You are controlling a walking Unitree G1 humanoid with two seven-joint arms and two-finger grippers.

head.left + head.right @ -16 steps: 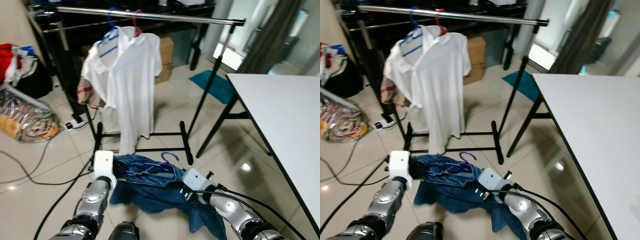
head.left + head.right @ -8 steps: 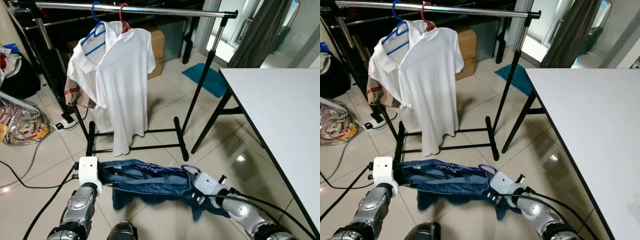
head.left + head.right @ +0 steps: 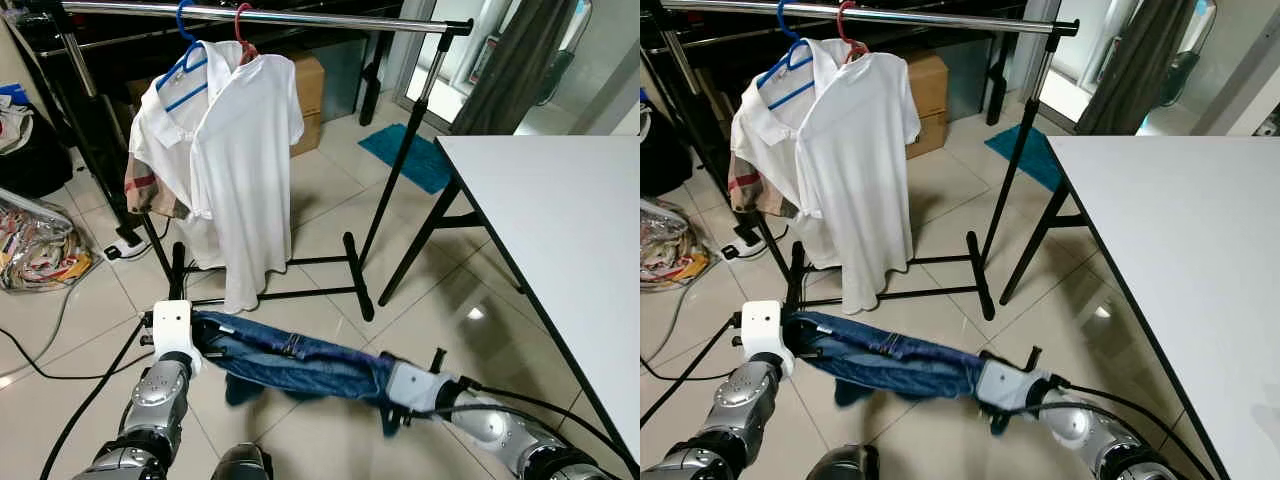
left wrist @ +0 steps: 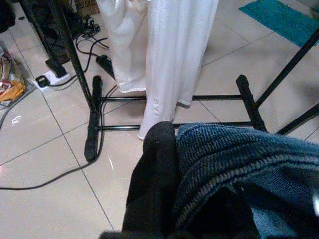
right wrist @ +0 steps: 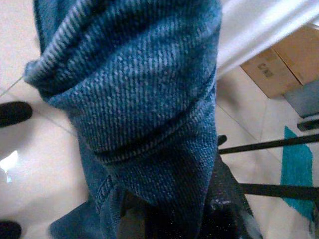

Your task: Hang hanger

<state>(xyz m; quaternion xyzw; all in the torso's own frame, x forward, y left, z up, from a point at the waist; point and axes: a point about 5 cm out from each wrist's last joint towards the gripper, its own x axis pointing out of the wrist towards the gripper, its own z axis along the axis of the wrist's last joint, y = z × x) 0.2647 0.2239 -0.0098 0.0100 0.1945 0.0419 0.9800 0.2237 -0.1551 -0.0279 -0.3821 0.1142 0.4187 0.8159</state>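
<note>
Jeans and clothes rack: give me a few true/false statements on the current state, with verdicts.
1. The blue jeans are stretched between the left gripper and the right gripper. True.
2. The jeans already hang on the rack rail. False: they are held low, above the floor tiles, in front of the rack.
3. A white shirt hangs from the rail on a red hanger. True.
4. The white table stands on the robot's left. False: it is on the right.

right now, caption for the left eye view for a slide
Both grippers stretch blue jeans between them before a clothes rack hung with white shirts.
</note>
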